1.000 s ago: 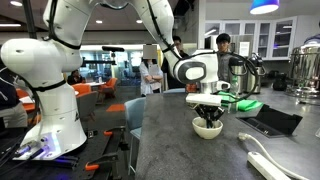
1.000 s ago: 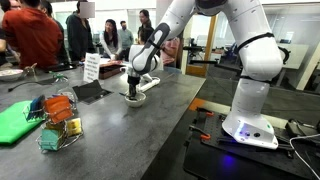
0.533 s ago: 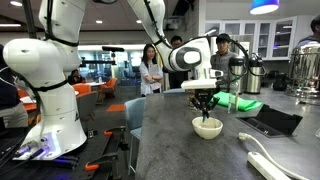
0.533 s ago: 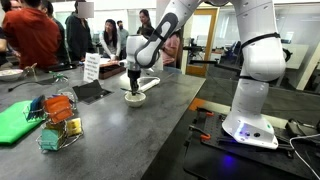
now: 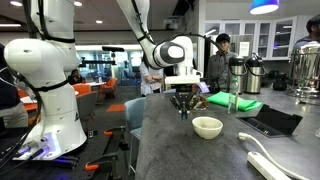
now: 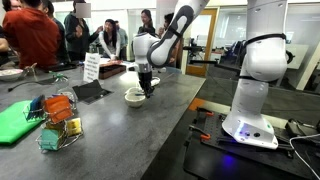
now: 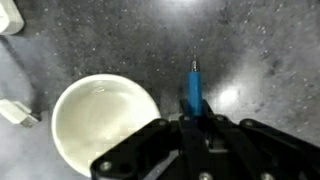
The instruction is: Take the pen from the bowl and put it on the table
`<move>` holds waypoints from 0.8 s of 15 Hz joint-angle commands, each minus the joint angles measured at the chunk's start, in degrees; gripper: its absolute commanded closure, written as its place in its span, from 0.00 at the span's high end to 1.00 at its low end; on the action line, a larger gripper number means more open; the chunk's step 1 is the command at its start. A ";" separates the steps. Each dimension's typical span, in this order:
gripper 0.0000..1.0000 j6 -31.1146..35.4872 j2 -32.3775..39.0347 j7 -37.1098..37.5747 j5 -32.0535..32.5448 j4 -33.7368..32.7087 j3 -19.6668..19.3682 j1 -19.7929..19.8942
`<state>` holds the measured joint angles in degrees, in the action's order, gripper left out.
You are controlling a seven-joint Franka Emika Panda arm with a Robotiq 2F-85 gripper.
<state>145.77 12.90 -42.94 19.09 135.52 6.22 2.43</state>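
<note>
Pen point(image 7: 195, 88) clenched in end effector point(image 7: 198, 122), blue barrel sticking out past the fingers toward the dark table point(image 7: 265, 60). Wrist view: pen's outside the cream bowl point(image 7: 100, 122), just beside its rim. In an exterior view, end effector hangs next to bowl point(image 5: 207, 126), not over it. Tip touching table? No.

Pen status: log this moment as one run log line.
gripper: shut on pen | pen: outside bowl, above table | bowl: empty | placement: not yet done
</note>
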 commanded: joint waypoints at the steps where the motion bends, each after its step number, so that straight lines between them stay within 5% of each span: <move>1: 0.03 1.77 -1.10 -6.06 7.01 4.19 -1.73 -0.23; 10: 0.03 6.33 4.24 -11.15 29.25 4.14 -3.95 -1.16; 11: 0.10 5.92 4.55 -11.17 30.49 4.05 -3.89 -1.25; 12: 0.38 5.58 4.72 -11.10 31.34 4.00 -3.80 -1.31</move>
<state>150.69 17.12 -52.57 47.39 139.99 3.19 1.75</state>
